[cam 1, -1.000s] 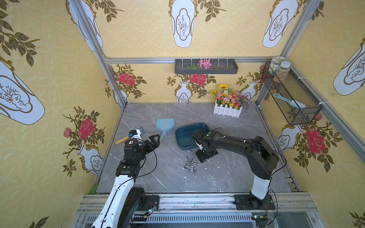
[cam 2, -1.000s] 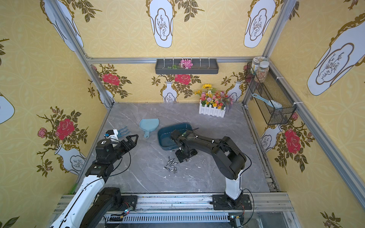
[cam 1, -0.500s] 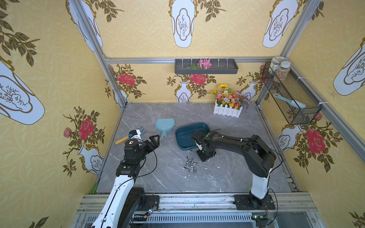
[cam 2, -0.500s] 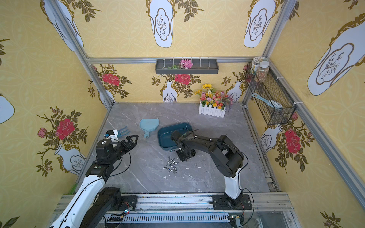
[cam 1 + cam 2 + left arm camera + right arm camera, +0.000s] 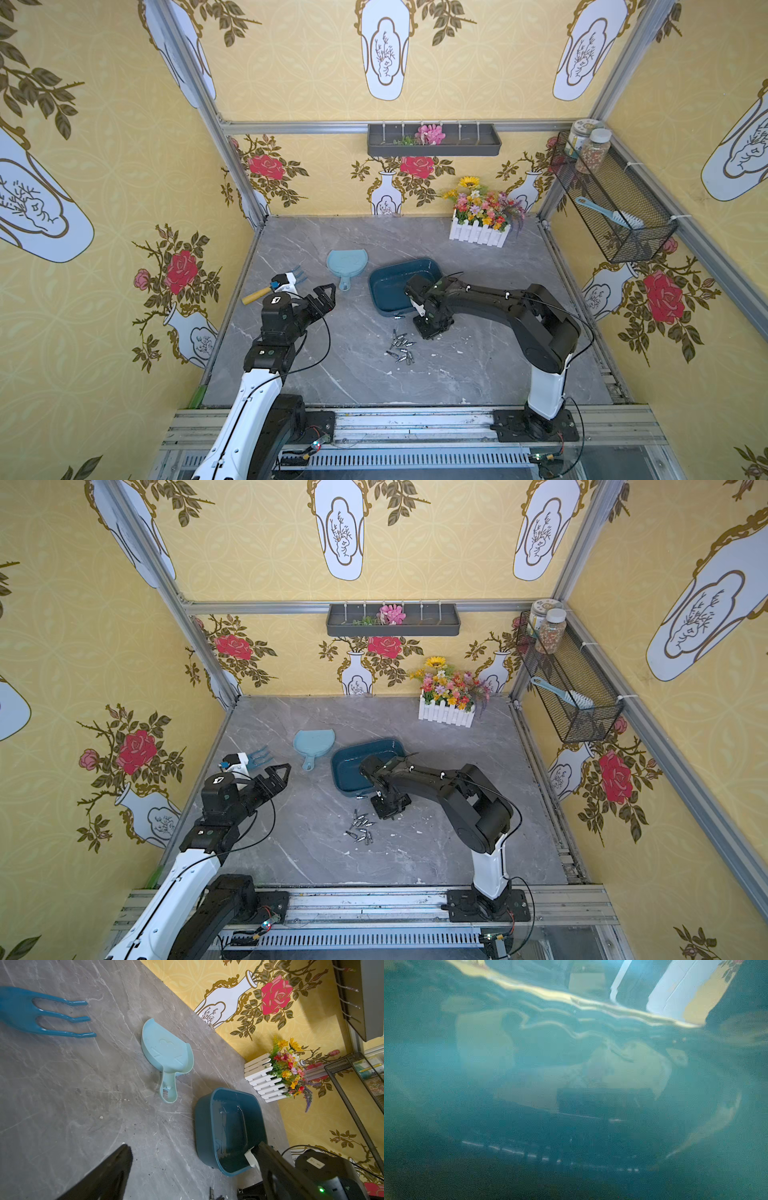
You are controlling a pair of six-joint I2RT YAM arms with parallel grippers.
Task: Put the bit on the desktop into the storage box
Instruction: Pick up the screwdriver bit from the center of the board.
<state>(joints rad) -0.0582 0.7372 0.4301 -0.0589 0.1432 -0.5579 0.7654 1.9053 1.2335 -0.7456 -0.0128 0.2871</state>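
Several small metal bits lie in a loose pile on the grey desktop. One bit lies apart by the front wall of the teal storage box. My right gripper points straight down at the desktop, in front of the box's right part, to the right of the pile. It is shut; its fingertips are hidden, so I cannot tell whether it holds anything. Its wrist view shows only the blurred teal box wall. My left gripper hovers open and empty at the left.
A light blue dustpan lies left of the box. A hand rake lies by the left wall. A white flower planter stands at the back right. A wire basket hangs on the right wall.
My right gripper has closed its jaws while staying at the same spot beside the box. The left arm has not moved.
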